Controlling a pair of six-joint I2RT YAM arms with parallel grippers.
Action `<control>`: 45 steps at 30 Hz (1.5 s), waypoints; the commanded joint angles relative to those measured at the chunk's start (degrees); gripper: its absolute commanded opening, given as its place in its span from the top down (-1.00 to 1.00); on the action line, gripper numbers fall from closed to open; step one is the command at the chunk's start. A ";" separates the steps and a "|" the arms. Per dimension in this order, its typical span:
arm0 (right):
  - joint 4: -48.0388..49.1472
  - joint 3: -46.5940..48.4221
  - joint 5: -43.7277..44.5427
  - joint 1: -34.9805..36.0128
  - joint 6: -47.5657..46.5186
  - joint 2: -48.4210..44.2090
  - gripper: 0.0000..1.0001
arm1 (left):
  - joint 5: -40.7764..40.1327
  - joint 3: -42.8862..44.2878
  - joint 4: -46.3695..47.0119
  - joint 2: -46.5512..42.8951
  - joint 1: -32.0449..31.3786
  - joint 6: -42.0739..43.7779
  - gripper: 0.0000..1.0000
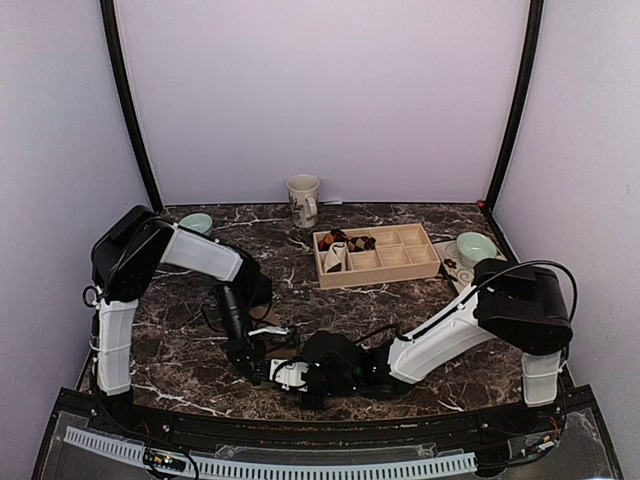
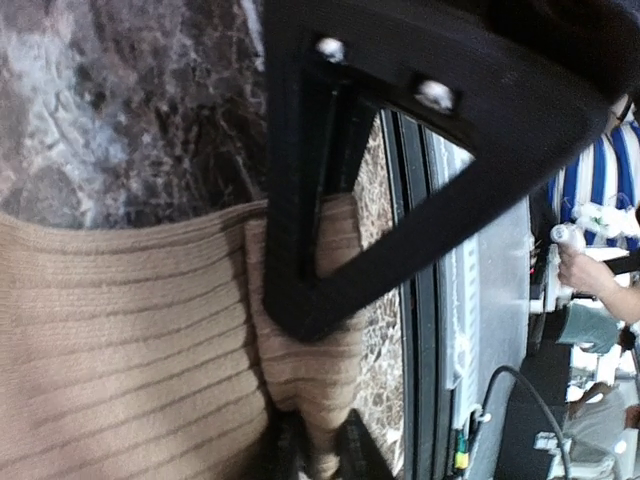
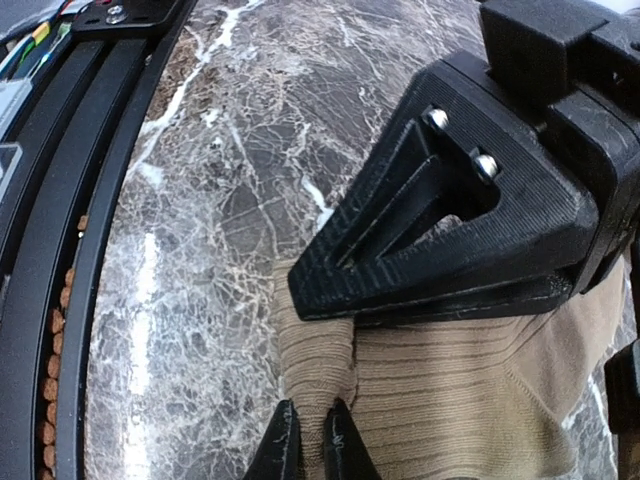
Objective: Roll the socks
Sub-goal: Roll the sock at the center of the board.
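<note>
The tan ribbed sock (image 2: 120, 350) lies flat on the marble table near the front edge. It also shows in the right wrist view (image 3: 470, 390) and as a small patch between the arms in the top view (image 1: 283, 354). My left gripper (image 2: 318, 440) is slightly open around a raised fold at one edge of it. My right gripper (image 3: 311, 440) is shut on a rolled fold at the sock's end. Both grippers meet at the front centre, the left (image 1: 262, 368) beside the right (image 1: 292, 374). A dark, diamond-patterned bundle (image 1: 342, 239) sits in the tray's back left compartment.
A wooden compartment tray (image 1: 400, 270) stands mid-table, with a white bundle (image 1: 335, 261) and a dark bundle (image 1: 366, 242) in it. A mug (image 1: 303, 200) stands at the back. Pale green bowls sit at back left (image 1: 198, 222) and right (image 1: 475, 247). The black front rail (image 3: 60, 250) is close by.
</note>
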 commanded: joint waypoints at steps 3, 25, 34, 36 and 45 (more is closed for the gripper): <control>1.43 -4.20 -0.29 -0.14 7.47 1.47 0.92 | -10.87 -4.43 12.27 -9.67 2.18 -7.73 0.35; -0.92 -4.14 -26.55 -10.68 43.02 9.55 0.97 | -23.97 -30.17 35.19 -43.86 -5.93 -10.03 0.31; -5.03 -2.71 -29.55 -12.84 44.91 12.72 0.96 | -29.29 -27.14 39.69 -35.54 -11.27 -11.62 0.43; -5.22 -2.91 -29.52 -13.09 45.27 12.84 0.96 | -28.26 -26.81 39.94 -35.91 -12.46 -12.01 0.43; -5.67 -2.89 -28.85 -13.31 44.93 12.79 0.95 | -33.48 -29.29 42.74 -36.92 -16.98 -12.68 0.44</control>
